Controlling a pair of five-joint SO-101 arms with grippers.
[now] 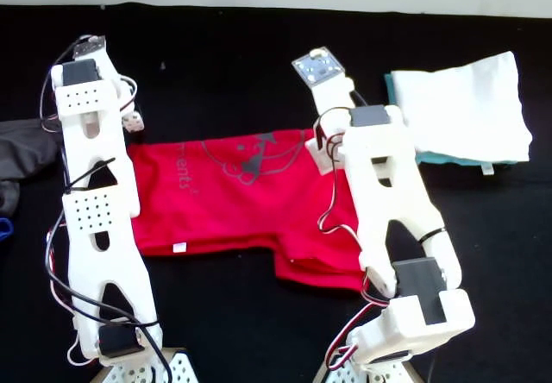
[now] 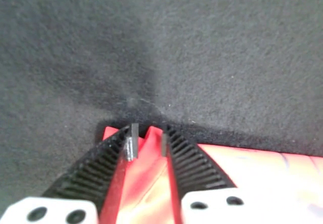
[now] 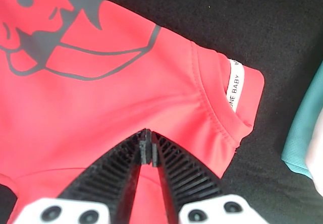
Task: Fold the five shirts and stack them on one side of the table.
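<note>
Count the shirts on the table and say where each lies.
4: red shirt spread in the middle; white shirt folded atop a teal shirt at right; dark garment bunched at the left edge. A blue scrap near it may be a fifth.

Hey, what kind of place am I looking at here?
Probably a robotics lab or test bench rather than a home: a left arm and right arm of white plastic stand at a black cloth-covered table, over a spread red shirt, beside a folded white shirt.
</note>
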